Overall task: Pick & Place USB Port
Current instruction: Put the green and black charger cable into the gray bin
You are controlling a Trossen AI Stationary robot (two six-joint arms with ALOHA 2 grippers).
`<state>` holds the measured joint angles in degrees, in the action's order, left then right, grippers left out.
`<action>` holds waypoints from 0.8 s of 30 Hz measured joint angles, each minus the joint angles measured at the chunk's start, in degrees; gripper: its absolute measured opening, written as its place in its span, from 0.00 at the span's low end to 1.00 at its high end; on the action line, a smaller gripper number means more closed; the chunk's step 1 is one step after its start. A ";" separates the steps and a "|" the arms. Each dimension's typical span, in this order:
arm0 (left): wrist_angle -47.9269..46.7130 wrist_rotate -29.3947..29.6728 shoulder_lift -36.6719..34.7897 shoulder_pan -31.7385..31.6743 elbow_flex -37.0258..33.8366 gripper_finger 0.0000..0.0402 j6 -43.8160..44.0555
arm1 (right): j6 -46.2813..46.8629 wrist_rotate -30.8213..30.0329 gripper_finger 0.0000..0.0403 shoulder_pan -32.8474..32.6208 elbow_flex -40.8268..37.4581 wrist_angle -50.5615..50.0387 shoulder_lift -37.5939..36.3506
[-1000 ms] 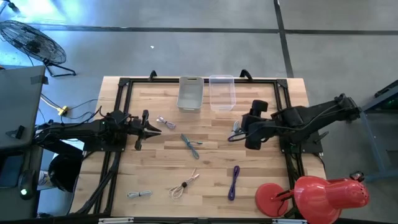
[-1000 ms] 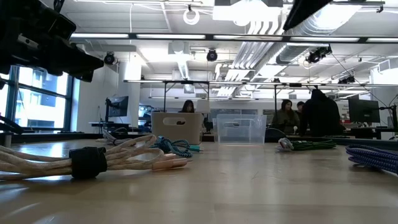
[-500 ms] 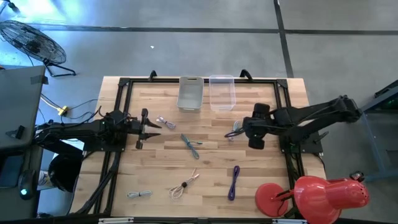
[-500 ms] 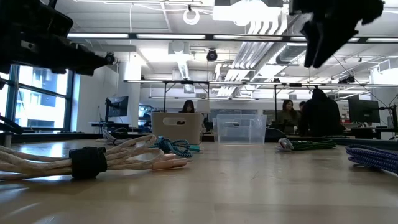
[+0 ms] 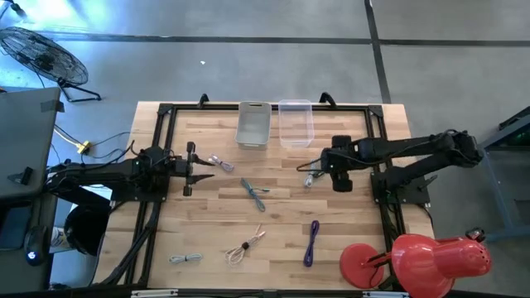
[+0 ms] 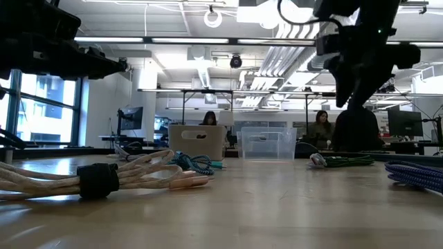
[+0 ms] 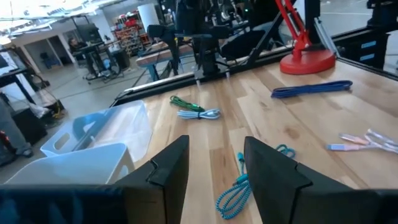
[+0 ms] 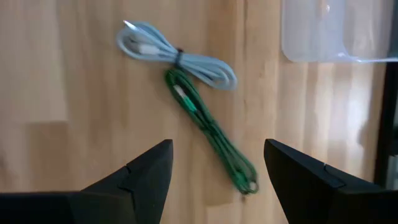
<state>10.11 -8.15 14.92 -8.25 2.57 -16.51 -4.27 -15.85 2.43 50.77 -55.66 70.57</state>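
Two bundled USB cables, one green (image 8: 211, 134) and one light blue (image 8: 177, 56), lie touching each other on the wooden table (image 5: 273, 215), right of centre (image 5: 312, 175). My right gripper (image 8: 217, 149) hangs open above them, pointing steeply down, and the green cable shows between its fingers; it touches nothing. At the table's left, my left gripper (image 7: 214, 149) points level toward the right edge. It is open and empty (image 5: 205, 165), with a small whitish cable (image 5: 219, 162) just ahead of it.
A grey bin (image 5: 253, 124) and a clear bin (image 5: 296, 124) stand at the far edge. A teal cable (image 5: 254, 190) lies mid-table. Purple (image 5: 311, 240), beige (image 5: 244, 246) and grey (image 5: 186, 258) cables lie near the front. A red lamp (image 5: 414, 258) sits at the near right corner.
My right gripper has come down over the green and light-blue cables, tipping more steeply downward and staying open. My left gripper has kept its place, rolled a little, and its fingers have parted.
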 joint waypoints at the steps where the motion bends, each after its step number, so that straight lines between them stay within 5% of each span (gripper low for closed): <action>1: 0.00 0.15 0.00 0.00 0.00 0.38 -0.30 | -1.23 0.00 0.61 0.79 -0.11 -0.11 0.00; 10: 0.02 1.49 0.00 0.01 0.11 0.38 -1.90 | -6.38 1.62 0.61 5.65 -0.09 0.58 1.39; 24: 0.04 1.83 0.00 0.01 0.20 0.38 -1.90 | -9.00 2.35 0.61 7.44 -0.09 0.94 16.39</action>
<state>10.15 -6.32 14.92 -8.24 2.76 -18.41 -13.28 -13.50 9.87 50.68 -54.72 86.95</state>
